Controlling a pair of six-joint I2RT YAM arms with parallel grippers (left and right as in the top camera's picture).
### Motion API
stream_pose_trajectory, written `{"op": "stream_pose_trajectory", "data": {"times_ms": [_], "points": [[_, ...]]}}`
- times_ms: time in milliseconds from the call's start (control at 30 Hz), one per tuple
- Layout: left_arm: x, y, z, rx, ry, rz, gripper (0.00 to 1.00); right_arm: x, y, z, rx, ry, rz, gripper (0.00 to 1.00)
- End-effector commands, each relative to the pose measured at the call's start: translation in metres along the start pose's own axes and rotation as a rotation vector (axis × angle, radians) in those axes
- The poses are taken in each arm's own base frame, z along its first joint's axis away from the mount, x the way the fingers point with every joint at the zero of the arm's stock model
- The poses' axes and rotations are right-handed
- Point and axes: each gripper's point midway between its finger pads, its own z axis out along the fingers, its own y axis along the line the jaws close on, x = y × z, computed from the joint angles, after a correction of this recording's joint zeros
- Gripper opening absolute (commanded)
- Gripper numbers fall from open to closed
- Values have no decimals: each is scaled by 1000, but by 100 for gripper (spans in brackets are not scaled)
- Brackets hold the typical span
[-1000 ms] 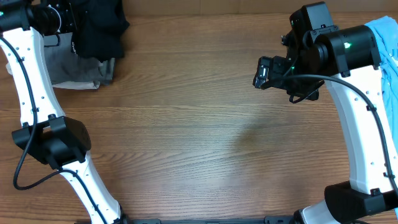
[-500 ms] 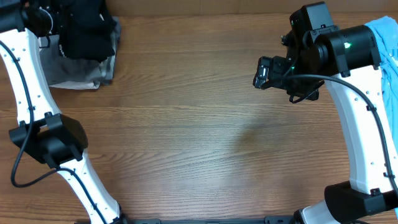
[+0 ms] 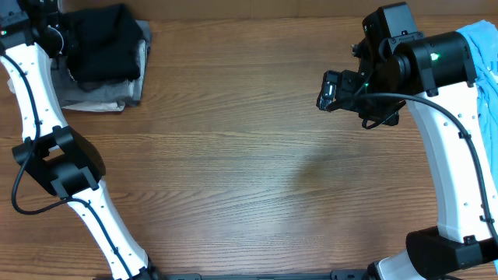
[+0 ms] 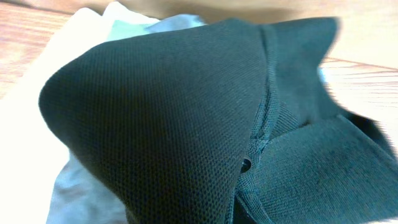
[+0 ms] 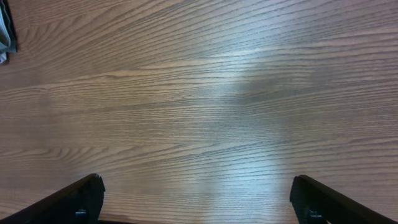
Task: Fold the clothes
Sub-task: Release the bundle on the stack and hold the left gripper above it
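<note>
A black shirt (image 3: 105,43) lies bunched on a folded grey garment (image 3: 101,95) at the table's far left corner. My left gripper (image 3: 57,36) is at the shirt's left edge, its fingers buried in the cloth. In the left wrist view the black shirt (image 4: 186,112) fills the frame and hides the fingers, with pale grey and white cloth (image 4: 37,124) under it. Hovering above bare wood at the right, my right gripper (image 3: 331,91) stands open with nothing between its fingers (image 5: 81,199). A light blue garment (image 3: 486,70) lies at the far right edge.
The wooden table (image 3: 249,171) spans the view. Each arm's base stands at the near edge, the left one (image 3: 117,257) and the right one (image 3: 451,253). A corner of the garment pile (image 5: 5,31) shows at the right wrist view's top left.
The left gripper has drawn the black shirt leftward and set it more squarely over the grey garment. The right arm has not moved.
</note>
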Motion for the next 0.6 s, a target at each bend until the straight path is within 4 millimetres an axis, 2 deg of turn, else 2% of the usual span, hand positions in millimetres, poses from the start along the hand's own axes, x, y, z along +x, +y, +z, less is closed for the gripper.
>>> {"op": "stream_pose_trajectory", "data": {"times_ms": [0,33,67,100,233,333,467,567], "points": [[-6,35,-3,-132,-21,10,6,-2,3,-13,-12,-46,-3,100],[-9,42,-5,-141,-36,4,7,-2,3,-13,-12,-46,-3,100],[-11,47,-6,-146,-47,0,14,-2,3,-13,-12,-46,-3,100],[-11,50,-7,-150,-51,-2,29,-2,3,-13,-12,-45,-3,100],[-4,61,-8,-161,-34,-20,39,-2,3,-13,-12,-45,5,100],[0,67,-9,-166,-23,-30,51,-2,3,-13,-11,-45,8,100],[3,71,-11,-170,-16,-64,56,-2,3,-13,-11,-45,8,100],[3,72,-11,-169,-20,-131,54,-2,3,-13,-11,-45,8,100]]}}
